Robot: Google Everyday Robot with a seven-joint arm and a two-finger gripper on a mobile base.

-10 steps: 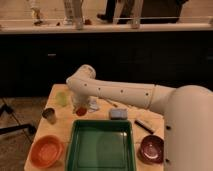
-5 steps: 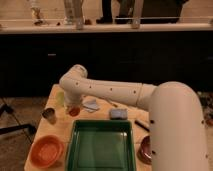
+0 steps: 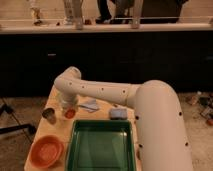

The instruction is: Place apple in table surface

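- Gripper (image 3: 67, 104) hangs at the end of the downturned wrist over the far left of the table, right above the apple; it still clasps the fruit.
- White arm (image 3: 150, 115) has swung in closer over the last second and now fills the right side, hiding the table's right edge.
- Table surface (image 3: 56, 131) of tan wood lies under everything.
- Green tray (image 3: 100, 147) sits near and centre, nothing in it.
- Orange bowl (image 3: 46, 150) is near left, beside the tray.
- Blue-grey pad (image 3: 118, 114) and a white cloth (image 3: 90, 105) lie beyond the tray.
- Metal cup (image 3: 49, 115) stands just left of the apple.
- Apple (image 3: 70, 113) is low over the wood, off the tray's far left corner; the drop is not finished, release still to come.
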